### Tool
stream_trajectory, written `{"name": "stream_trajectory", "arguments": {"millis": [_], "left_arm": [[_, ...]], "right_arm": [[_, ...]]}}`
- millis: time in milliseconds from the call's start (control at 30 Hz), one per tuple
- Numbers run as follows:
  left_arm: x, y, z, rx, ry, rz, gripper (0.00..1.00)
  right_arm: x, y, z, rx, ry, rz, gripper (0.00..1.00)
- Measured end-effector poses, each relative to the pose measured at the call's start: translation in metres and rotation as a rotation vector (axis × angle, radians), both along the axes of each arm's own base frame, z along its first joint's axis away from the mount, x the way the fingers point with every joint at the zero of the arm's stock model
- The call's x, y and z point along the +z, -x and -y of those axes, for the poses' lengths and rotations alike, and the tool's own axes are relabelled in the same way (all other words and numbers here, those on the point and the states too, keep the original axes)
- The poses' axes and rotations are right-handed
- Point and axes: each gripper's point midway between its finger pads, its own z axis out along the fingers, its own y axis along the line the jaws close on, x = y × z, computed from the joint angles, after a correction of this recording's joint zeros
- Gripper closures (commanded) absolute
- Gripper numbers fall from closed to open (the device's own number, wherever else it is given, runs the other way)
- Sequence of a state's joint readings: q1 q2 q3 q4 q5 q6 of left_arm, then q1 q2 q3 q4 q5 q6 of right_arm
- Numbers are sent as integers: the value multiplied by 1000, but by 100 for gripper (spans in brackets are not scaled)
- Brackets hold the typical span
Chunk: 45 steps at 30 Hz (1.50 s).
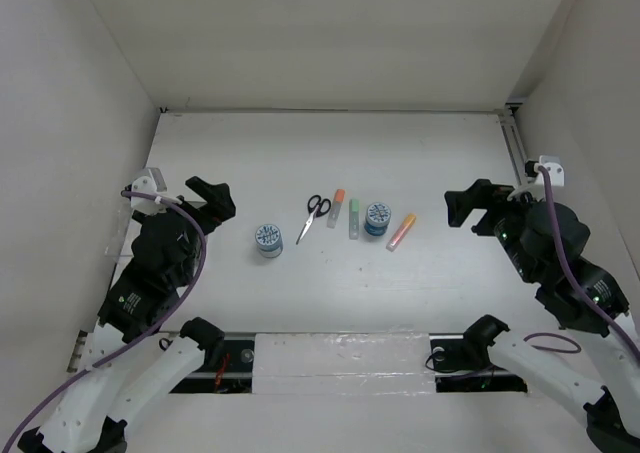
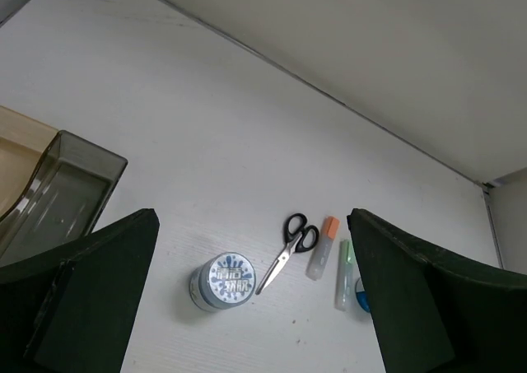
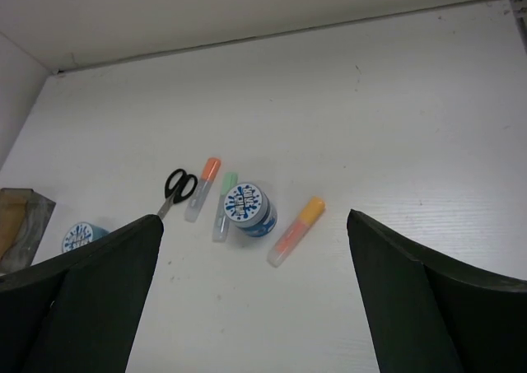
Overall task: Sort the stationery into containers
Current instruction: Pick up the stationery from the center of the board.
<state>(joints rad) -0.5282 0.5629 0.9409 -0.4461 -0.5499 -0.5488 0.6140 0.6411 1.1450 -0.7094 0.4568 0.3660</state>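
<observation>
**Stationery row on table, both jaws apart and empty**

- Left jaws: spread wide, holding nothing, at 9 o'clock of the row, well apart from it.
- Right jaws: spread wide, holding nothing, at 3 o'clock of the row, well apart.
- Left roll (image 1: 269,239): blue-and-white, upright, nearest the left jaws.
- Scissors (image 1: 313,213): black-handled, closed, at 2 o'clock of the left roll.
- Orange-capped pen (image 1: 336,208): just beside the scissors' handles.
- Green-capped pen (image 1: 353,218): between the orange-capped pen and the right roll (image 1: 377,218).
- Highlighter (image 1: 401,231): orange-pink, at 4 o'clock of the right roll, nearest the right jaws.
- Smoky bin (image 2: 66,192): at 10 o'clock of the left roll in the left wrist view.
</observation>
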Motion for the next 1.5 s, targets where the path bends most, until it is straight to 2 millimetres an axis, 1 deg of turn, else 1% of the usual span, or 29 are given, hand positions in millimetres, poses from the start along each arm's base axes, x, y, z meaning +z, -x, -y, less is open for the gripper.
{"name": "stream_trajectory", "arguments": {"millis": [233, 367, 433, 500, 533, 600, 633, 700, 733, 800, 833, 900, 933, 1000, 1133, 1267, 1500], "left_arm": [[1, 1, 4, -22, 16, 11, 0], [-1, 5, 6, -46, 18, 17, 0], [-6, 1, 9, -54, 3, -4, 0], [-17, -8, 18, -78, -24, -51, 0], [-25, -14, 24, -90, -41, -87, 0], [-48, -28, 37, -106, -79, -202, 0], [-60, -37, 46, -112, -87, -262, 0], [-87, -54, 66, -124, -97, -365, 0], [-104, -60, 80, -141, -104, -413, 0], [-147, -60, 108, -188, -124, -533, 0], [-165, -57, 117, -202, -136, -584, 0], [-191, -50, 125, -206, -150, -653, 0], [-197, -50, 126, -195, -147, -670, 0], [-202, -51, 125, -167, -133, -679, 0], [-201, -55, 120, -107, -103, -668, 0], [-202, -56, 117, -75, -96, -665, 0], [-207, -52, 99, 5, -129, -689, 0]], "right_arm": [[-4, 1, 0, 1, -9, 11, 0], [-11, 4, -6, 39, -26, 17, 0], [-14, 3, -10, 55, -29, 8, 0], [-17, -1, -16, 70, -31, -7, 0], [-20, -3, -21, 83, -30, -17, 0], [-28, -7, -30, 112, -24, -44, 0], [-29, -7, -34, 130, -29, -46, 0], [-41, -8, -41, 159, -21, -75, 0], [-44, -7, -45, 176, -21, -84, 0], [-50, -5, -51, 208, -24, -95, 0], [-50, -4, -53, 225, -27, -97, 0], [-49, -2, -58, 252, -35, -96, 0], [-49, -1, -60, 265, -37, -98, 0], [-49, 2, -63, 283, -40, -99, 0], [-44, 8, -64, 308, -54, -80, 0], [-44, 13, -62, 313, -61, -67, 0], [-51, 8, -71, 338, -54, -93, 0]]}}
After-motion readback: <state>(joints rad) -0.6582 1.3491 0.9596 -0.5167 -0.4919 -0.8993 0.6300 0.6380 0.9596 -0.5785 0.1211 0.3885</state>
